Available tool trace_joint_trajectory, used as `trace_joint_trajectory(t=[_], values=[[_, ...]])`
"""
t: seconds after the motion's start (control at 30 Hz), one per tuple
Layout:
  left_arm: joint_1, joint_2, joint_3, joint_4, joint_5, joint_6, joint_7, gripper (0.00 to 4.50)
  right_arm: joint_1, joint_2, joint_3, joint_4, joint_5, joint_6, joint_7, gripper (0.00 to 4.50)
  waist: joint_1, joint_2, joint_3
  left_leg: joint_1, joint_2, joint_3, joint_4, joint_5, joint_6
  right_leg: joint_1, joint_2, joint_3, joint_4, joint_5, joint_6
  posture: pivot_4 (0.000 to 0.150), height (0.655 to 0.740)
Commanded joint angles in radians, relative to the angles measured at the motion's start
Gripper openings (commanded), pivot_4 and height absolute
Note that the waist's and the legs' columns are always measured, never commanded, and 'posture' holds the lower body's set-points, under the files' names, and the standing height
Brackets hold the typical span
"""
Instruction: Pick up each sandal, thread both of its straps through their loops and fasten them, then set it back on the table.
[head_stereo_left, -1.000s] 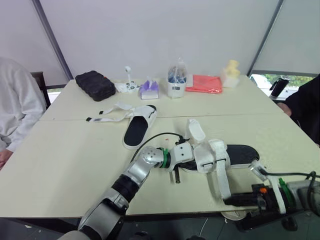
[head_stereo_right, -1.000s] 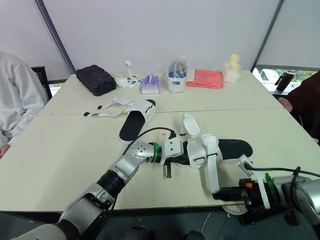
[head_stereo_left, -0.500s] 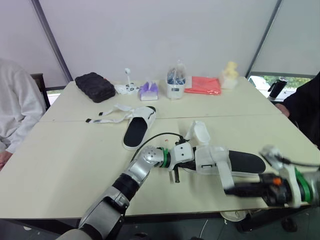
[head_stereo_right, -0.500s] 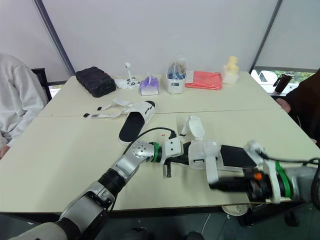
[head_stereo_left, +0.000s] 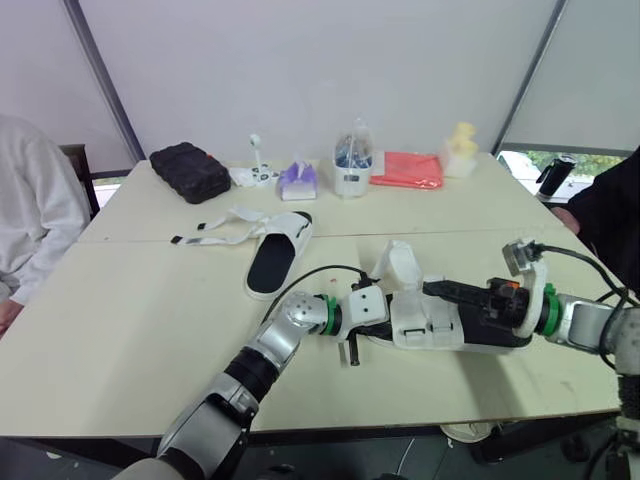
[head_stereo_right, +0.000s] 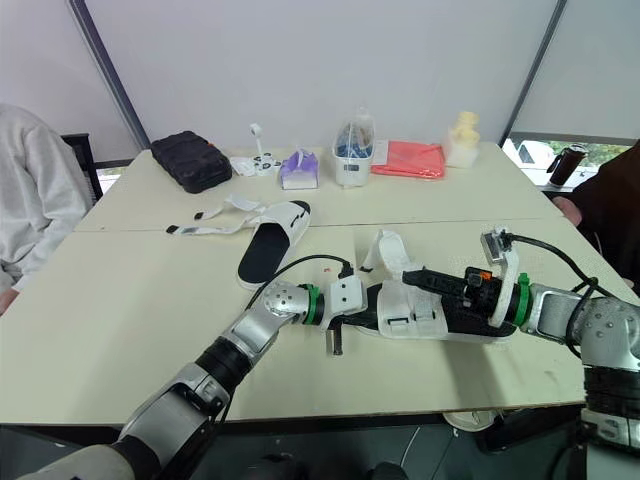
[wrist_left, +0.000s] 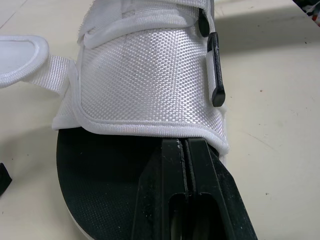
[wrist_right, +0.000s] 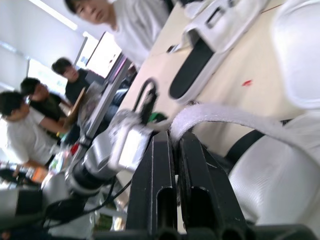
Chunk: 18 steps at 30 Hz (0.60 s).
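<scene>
The near sandal (head_stereo_left: 425, 322) lies on the table (head_stereo_left: 130, 330), near the unstrapped sandal (head_stereo_left: 278, 250); the right gripper (head_stereo_left: 430, 289) reaches over the near sandal's upper, fingers pinching its strap (wrist_right: 225, 115); the left gripper (wrist_left: 184, 144) rests on the near sandal's black insole, fingers pressed together.

No words or numbers can be read here. The near sandal (head_stereo_left: 425, 322) looks plain, and the small things behind it on the table (head_stereo_left: 120, 320) are too tiny.

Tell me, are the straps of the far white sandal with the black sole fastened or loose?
Loose: its white straps lie spread flat on the cream table beside the sandal.
</scene>
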Motion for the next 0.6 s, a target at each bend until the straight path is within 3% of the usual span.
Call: trace_joint_trajectory(t=[0.03,0.1,0.23,0.4,0.6], values=[[0.042,0.036,-0.038,0.069,0.063,0.055,0.010,0.00,-0.033,-0.005,-0.029,0.014,-0.021,-0.037,-0.017,1.53,0.000,0.001,0.000,0.000,0.000,0.000,0.000,0.000,0.000,0.000,0.000,0.000,0.000,0.000,0.000,0.150,0.7400],[0.043,0.038,-0.035,0.067,0.061,0.056,0.010,0.00,-0.032,-0.023,-0.012,-0.010,-0.040,-0.059,0.004,2.50,0.000,0.001,0.000,0.000,0.000,0.000,-0.001,0.000,0.000,0.000,0.000,0.000,0.000,0.000,0.000,0.150,0.7400],[0.045,0.040,-0.033,0.063,0.059,0.058,0.011,0.00,-0.103,-0.068,0.036,-0.002,-0.174,-0.220,0.031,2.50,-0.011,0.002,-0.001,0.000,0.000,0.000,-0.001,0.000,0.000,0.000,0.000,0.000,0.000,0.000,0.000,0.150,0.7400],[0.042,0.035,-0.034,0.067,0.059,0.058,0.013,0.00,-0.204,-0.150,0.269,0.048,-0.484,-0.511,0.135,2.50,-0.020,0.003,-0.001,0.000,-0.001,0.000,-0.001,0.000,0.000,0.000,0.000,-0.001,0.000,0.000,0.001,0.150,0.7400],[0.038,0.021,-0.035,0.073,0.058,0.055,0.022,0.00,-0.365,-0.107,0.439,0.269,-0.630,-0.554,0.273,2.50,-0.019,0.003,-0.001,0.000,-0.001,0.000,0.000,0.000,0.000,0.000,0.000,-0.001,0.000,0.000,0.001,0.150,0.7400]])
